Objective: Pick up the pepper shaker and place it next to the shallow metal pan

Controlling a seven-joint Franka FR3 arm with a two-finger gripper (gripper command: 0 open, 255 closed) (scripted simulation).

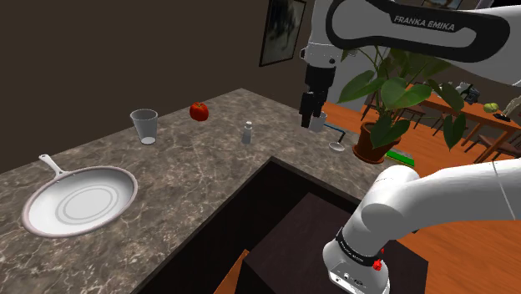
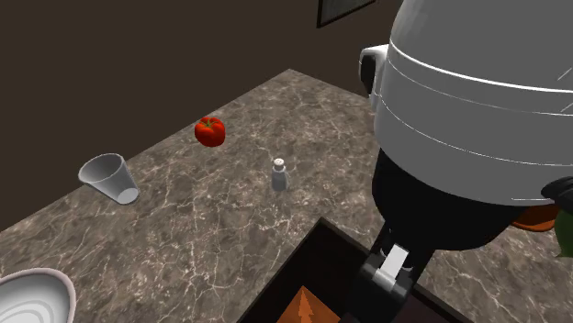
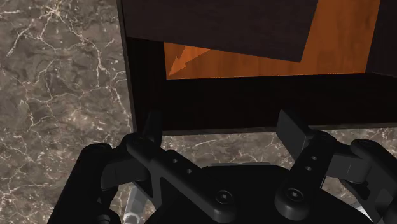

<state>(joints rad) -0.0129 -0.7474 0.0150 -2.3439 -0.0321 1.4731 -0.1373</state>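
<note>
The shaker [image 1: 247, 133] stands upright on its base on the open stone counter [image 1: 192, 175]. It is below the claw [image 1: 310, 119] and toward the shoulder view's left of it, well apart, with nothing touching it. From where I stand that makes sense: it has bare counter all round, so fingers could come down on either side of its narrow body without knocking anything. The claw hangs high over the counter's edge, pointing down, above the dark cut-out by the stand [image 1: 367, 267]. In the wrist view its two fingers [image 3: 153, 124] stand wide apart with nothing between them, just the counter's rim and orange floor [image 3: 254, 60] beneath. I'd say it is open because the grasp has not begun, and it must first travel across to the shaker and drop. Beyond the shaker from the claw sits a red tomato [image 1: 199, 111], further on a clear glass [image 1: 144, 125], and farthest of all the pan [image 1: 79, 200], lying flat with its handle turned away from the claw. The bare counter on the pan's nearer side looks the natural spot for setting the shaker down.
</note>
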